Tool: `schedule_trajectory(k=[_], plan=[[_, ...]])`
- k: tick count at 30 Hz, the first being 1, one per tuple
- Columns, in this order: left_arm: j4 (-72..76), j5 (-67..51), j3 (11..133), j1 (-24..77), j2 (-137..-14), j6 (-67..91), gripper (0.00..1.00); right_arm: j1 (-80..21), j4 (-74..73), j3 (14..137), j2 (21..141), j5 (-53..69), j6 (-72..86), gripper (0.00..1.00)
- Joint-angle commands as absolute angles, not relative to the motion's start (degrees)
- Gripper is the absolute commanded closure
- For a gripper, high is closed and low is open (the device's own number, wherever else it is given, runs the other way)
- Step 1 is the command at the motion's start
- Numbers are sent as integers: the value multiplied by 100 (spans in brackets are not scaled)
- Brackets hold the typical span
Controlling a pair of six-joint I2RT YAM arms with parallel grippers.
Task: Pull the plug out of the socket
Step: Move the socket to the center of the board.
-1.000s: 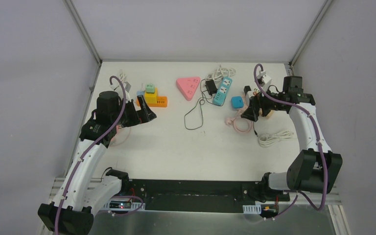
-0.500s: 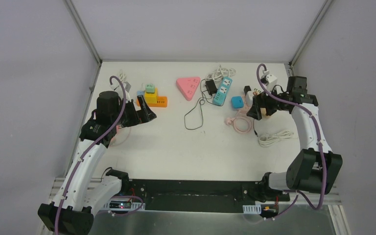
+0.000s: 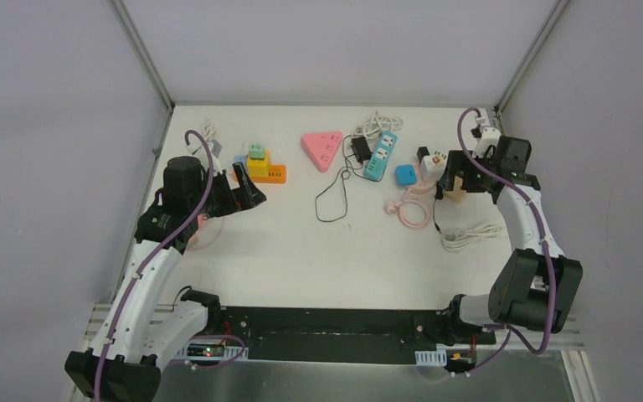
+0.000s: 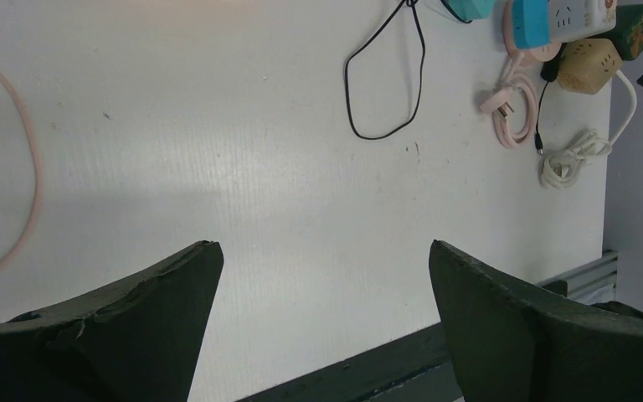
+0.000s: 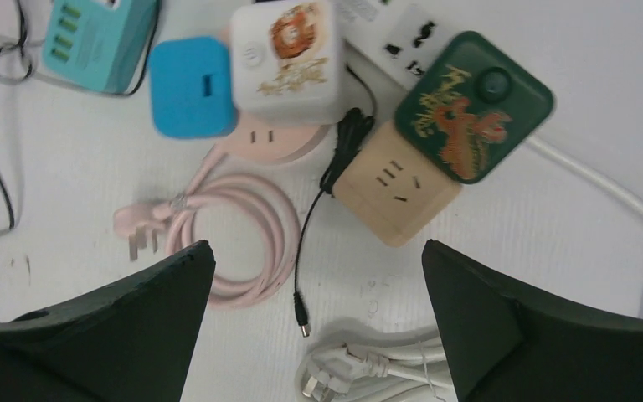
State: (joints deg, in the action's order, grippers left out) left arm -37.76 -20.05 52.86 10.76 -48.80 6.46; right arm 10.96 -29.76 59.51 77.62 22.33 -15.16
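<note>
No text, label or number is legible.

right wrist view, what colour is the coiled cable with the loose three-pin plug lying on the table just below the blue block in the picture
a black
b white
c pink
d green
c: the coiled cable below the blue block is pink, and so is the loose plug at its end.

pink triangular power strip on white table, orange block to its left, pink coiled cable to its right, white cable bundle farther right
</note>
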Motion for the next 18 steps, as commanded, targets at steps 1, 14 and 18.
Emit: schedule_trajectory(k=[1,14,18], plan=[[-3637,-2057,5289,1020,-4760,632,1,1134,-1667,5793,7620,802,231,0],[-3632,-2045,5259,1011,-4782,627,1,1134,-1627,5779,7497,1387,202,0],[-3612,-2021,5263,967,-4914,618,1,1126,-1896,5896,7490,2222,-90,0]])
